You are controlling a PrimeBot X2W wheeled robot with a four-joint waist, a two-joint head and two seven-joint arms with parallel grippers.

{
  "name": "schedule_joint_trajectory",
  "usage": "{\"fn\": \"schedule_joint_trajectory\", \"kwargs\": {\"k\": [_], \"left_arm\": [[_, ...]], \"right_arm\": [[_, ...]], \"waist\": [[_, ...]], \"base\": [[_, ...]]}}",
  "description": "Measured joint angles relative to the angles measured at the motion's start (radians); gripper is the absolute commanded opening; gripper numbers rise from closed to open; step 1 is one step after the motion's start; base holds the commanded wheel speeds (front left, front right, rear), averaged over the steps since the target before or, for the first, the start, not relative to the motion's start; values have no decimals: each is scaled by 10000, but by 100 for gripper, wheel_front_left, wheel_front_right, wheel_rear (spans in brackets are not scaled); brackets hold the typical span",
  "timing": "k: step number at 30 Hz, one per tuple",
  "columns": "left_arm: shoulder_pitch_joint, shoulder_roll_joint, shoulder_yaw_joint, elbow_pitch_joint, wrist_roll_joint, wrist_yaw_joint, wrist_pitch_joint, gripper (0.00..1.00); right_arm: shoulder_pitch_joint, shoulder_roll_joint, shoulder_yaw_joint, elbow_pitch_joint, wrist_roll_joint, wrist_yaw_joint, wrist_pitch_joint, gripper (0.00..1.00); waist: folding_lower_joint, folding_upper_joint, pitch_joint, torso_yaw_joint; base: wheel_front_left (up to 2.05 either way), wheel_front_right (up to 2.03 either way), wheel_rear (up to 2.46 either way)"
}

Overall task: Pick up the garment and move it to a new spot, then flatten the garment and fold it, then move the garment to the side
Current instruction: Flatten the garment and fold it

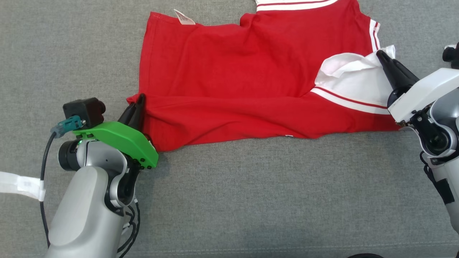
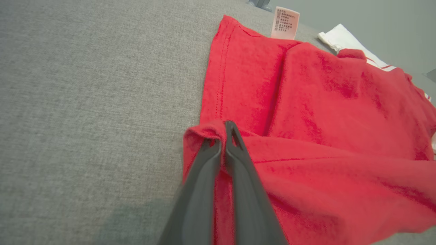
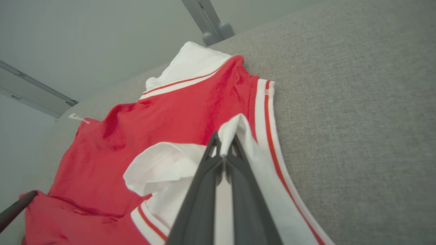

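Observation:
A red garment [image 1: 233,75] with white striped trim lies spread on the grey fabric surface, its near long edge folded over toward the far side. My left gripper [image 1: 139,102] is shut on the garment's red left corner [image 2: 207,131]. The right gripper [image 1: 381,56] is shut on the white sleeve [image 1: 353,73] at the garment's right end, and the white cloth [image 3: 230,131] rises between its fingertips. The left fingers [image 3: 15,211] show at the lower left of the right wrist view. A white care label [image 1: 183,17] sticks out at the far left corner.
The grey upholstered surface [image 1: 251,193] stretches wide in front of the garment and to its left. A white strap [image 1: 21,184] wraps the left arm's cable at the left edge. Metal frame bars [image 3: 207,20] stand beyond the surface's far edge.

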Motion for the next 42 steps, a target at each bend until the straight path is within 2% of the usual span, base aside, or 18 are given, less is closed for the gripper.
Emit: {"fn": "schedule_joint_trajectory", "kwargs": {"k": [5,8,13,16,20,22,32,33,34,35,36,37,42], "left_arm": [[-326,100,-163,920,178,-215,-230,100],[-259,234,-194,811,127,-454,-280,100],[1066,654,-245,-966,-127,-522,263,100],[2023,966,-295,-2080,-324,-341,941,100],[2508,1231,-167,-2579,-445,42,1352,100],[2504,1216,-127,-2543,-504,102,1367,100],[1759,1139,-186,-1396,-723,-150,1559,100],[1688,1137,-213,-1304,-755,-240,1620,92],[1655,1139,-228,-1244,-830,-320,1638,35],[1627,1137,-232,-1174,-907,-414,1653,0],[1581,1137,-222,-1099,-1005,-500,1710,0],[1546,1139,-215,-1032,-1131,-573,1747,0],[1570,1266,-244,-1035,-1375,-805,2090,0]], "right_arm": [[22,-17,132,-36,-401,0,-186,100],[357,-380,341,-635,-825,0,-199,100],[1471,-1361,387,-2079,-1714,2,449,100],[2268,-1791,307,-2761,-2128,0,1254,100],[2814,-1776,-42,-3137,-2397,0,1919,100],[2861,-1628,-150,-3149,-2552,0,2096,100],[2601,-1114,-77,-2318,-3035,2,2876,100],[2534,-1081,-86,-2194,-3033,2,2909,100],[2476,-1051,-50,-2121,-3024,2,2961,100],[2419,-1024,-4,-2034,-2920,0,2993,100],[2371,-1014,36,-1960,-2777,0,3053,5],[2329,-1005,36,-1898,-2617,0,3074,0],[2225,-1143,79,-1820,-1994,10,3359,0]], "waist": [[0,0,-246,-70],[0,0,-447,-168],[0,0,-740,-425],[0,0,-693,-576],[0,0,-408,-643],[0,0,-237,-624],[0,0,145,-395],[0,0,142,-386],[0,0,133,-380],[0,0,122,-372],[0,0,106,-363],[0,0,84,-356],[0,0,-136,-337]], "base": [[0,0,0],[0,0,0],[0,0,0],[0,0,0],[0,0,0],[0,0,0],[0,0,0],[0,0,0],[0,0,0],[0,0,0],[0,0,0],[0,0,0],[0,0,0]]}}
